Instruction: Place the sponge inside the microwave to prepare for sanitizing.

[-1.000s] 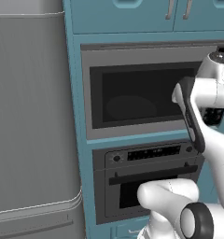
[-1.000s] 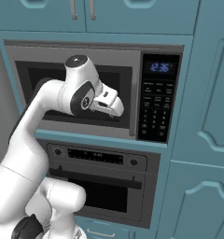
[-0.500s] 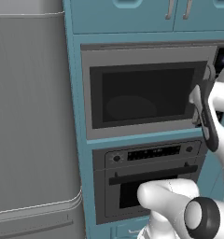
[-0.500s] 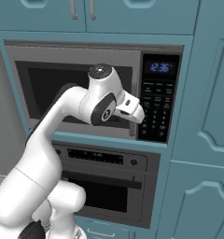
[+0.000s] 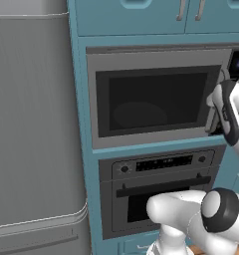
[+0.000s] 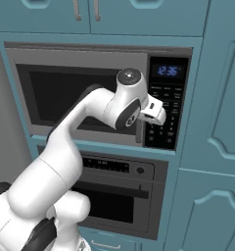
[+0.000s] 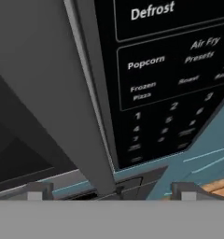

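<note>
**Open gripper at the microwave handle**

The microwave (image 5: 156, 94) sits built in above the oven (image 5: 156, 194), door closed. The gripper (image 7: 111, 189) is spread wide and empty, its fingertips (image 7: 39, 189) straddling the vertical handle (image 7: 93, 116) beside the keypad (image 7: 165, 84).

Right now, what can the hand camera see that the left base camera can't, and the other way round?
The hand view alone lets you read the keypad words, like Defrost and Popcorn, and shows the two finger tips standing wide apart on either side of the bar handle.

The left base view alone has the tall grey fridge, most of the oven underneath, and the pale turntable behind the glass.

Both show the microwave with its door closed, and that handle.
</note>
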Available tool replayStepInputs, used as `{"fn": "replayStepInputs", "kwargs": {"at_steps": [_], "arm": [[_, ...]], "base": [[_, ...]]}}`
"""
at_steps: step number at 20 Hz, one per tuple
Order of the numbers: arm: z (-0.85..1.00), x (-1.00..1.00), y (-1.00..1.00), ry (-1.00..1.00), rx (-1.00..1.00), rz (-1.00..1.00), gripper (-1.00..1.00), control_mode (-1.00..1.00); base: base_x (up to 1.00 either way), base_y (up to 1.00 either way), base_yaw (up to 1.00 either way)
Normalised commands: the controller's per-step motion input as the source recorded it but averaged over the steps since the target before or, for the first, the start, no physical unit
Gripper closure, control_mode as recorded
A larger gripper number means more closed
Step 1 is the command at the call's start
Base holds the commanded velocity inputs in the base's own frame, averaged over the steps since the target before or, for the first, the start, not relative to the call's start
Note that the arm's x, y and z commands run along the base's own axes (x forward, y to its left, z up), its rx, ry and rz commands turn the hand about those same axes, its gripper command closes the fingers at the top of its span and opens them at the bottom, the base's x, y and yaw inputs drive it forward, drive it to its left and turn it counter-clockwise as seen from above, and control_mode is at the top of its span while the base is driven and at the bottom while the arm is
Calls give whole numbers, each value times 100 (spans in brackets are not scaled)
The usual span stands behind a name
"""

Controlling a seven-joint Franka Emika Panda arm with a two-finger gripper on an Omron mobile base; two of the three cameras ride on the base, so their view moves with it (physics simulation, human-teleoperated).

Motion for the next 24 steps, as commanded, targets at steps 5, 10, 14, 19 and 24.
{"fn": "replayStepInputs", "kwargs": {"at_steps": [5,10,14,19,24], "arm": [[-5,18,0,-13,0,6,-100,-100],[0,16,0,-7,0,1,-100,-100],[0,27,0,-5,0,0,-100,-100],[0,32,0,-1,0,0,-100,-100],[-4,24,0,-1,0,3,100,-100]], "base": [[0,0,0],[0,0,0],[0,0,0],[0,0,0],[0,0,0]]}}
